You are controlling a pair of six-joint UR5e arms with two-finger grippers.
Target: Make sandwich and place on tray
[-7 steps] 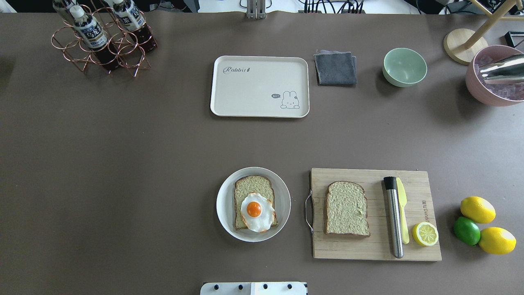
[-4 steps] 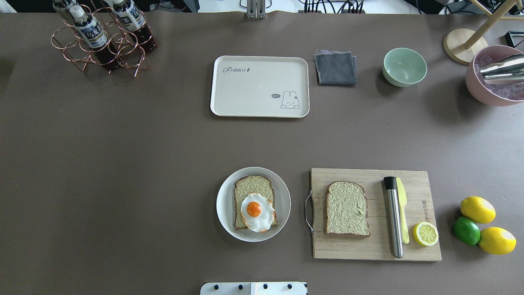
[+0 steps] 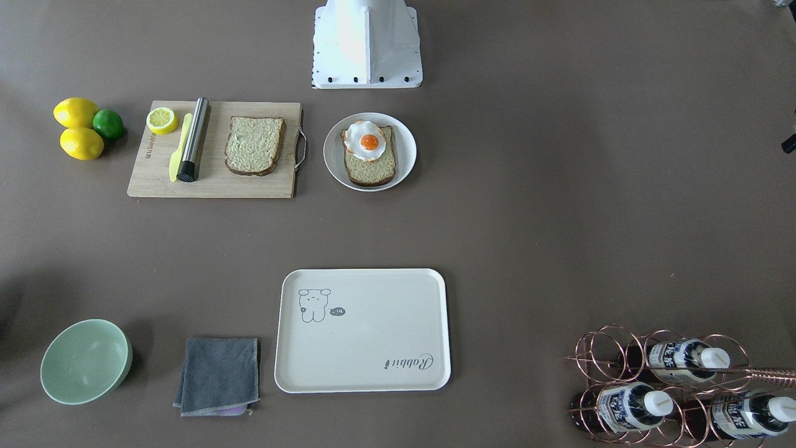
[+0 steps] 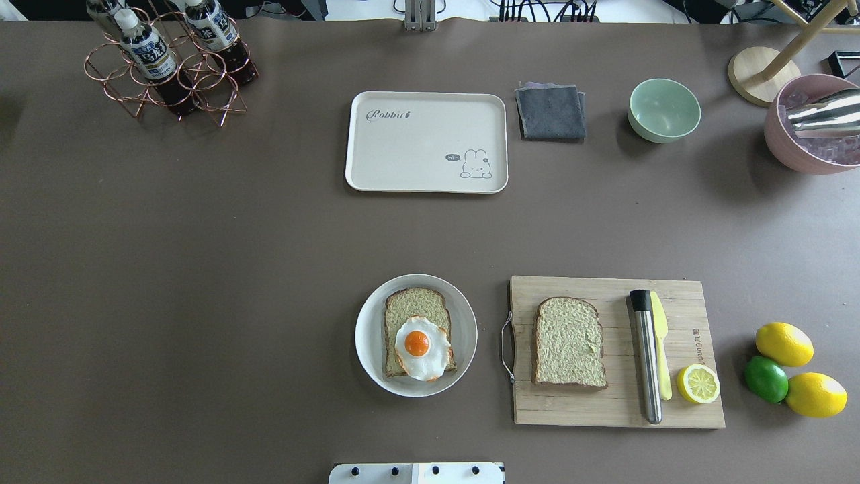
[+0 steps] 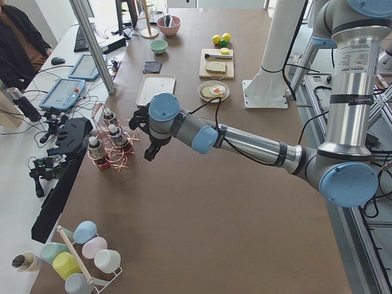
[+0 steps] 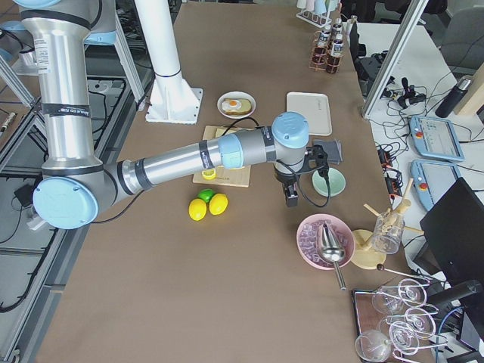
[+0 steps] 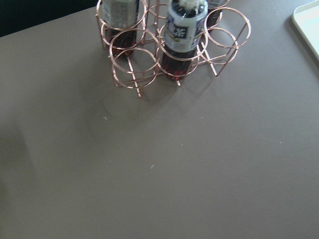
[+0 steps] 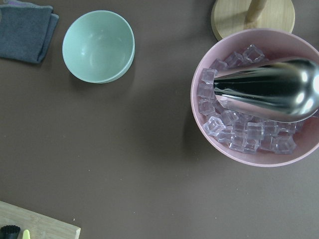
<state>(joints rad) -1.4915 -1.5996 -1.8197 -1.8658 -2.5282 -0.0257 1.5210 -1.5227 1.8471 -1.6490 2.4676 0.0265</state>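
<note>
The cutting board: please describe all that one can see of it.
The cutting board is a pale wooden rectangle lying flat on the brown table, apart from the white plate. A thin metal handle sits on its short edge facing the plate; small printing marks the opposite end. On it lie a bread slice, a steel rod with a black tip, a yellow knife and a lemon half.

Brown table (image 4: 201, 235), broad and matte. Carries a cream tray (image 4: 426, 134) at far middle, grey cloth (image 4: 551, 112) and green bowl (image 4: 664, 109) beside it; copper bottle rack (image 4: 201, 81) far left, pink bowl (image 4: 783, 151) far right. Nearer: white plate (image 4: 369, 336) beside wooden cutting board (image 4: 605, 403), then two lemons (image 4: 784, 343) clustered with a lime (image 4: 766, 378).
</note>
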